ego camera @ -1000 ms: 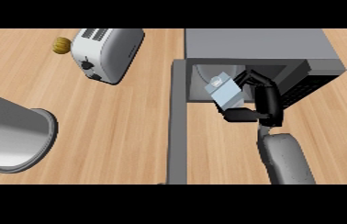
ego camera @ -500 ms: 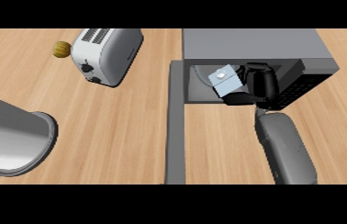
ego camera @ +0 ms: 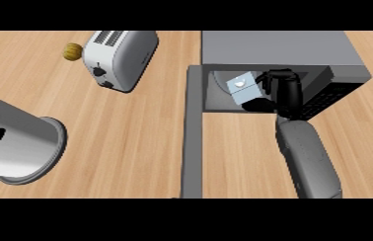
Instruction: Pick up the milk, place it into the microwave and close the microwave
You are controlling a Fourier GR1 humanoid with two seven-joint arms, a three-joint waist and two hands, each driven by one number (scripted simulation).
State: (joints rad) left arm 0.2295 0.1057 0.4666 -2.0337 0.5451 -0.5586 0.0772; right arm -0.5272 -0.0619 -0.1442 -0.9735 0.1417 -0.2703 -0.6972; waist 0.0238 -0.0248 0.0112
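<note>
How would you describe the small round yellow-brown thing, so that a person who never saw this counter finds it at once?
Start from the silver toaster at the counter's far left part. Just beside its left end, at the far edge of the wooden counter, lies a small round yellow-brown object. It is the only thing there that is neither grey nor metallic.

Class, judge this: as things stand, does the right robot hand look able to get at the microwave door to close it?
Probably not yet: the right robot hand is curled round the milk inside the microwave.

Your right hand (ego camera: 282, 89) and milk (ego camera: 242, 87) are filling the microwave (ego camera: 277, 50) mouth; its door (ego camera: 192, 136) is blocking nine o'clock.
</note>
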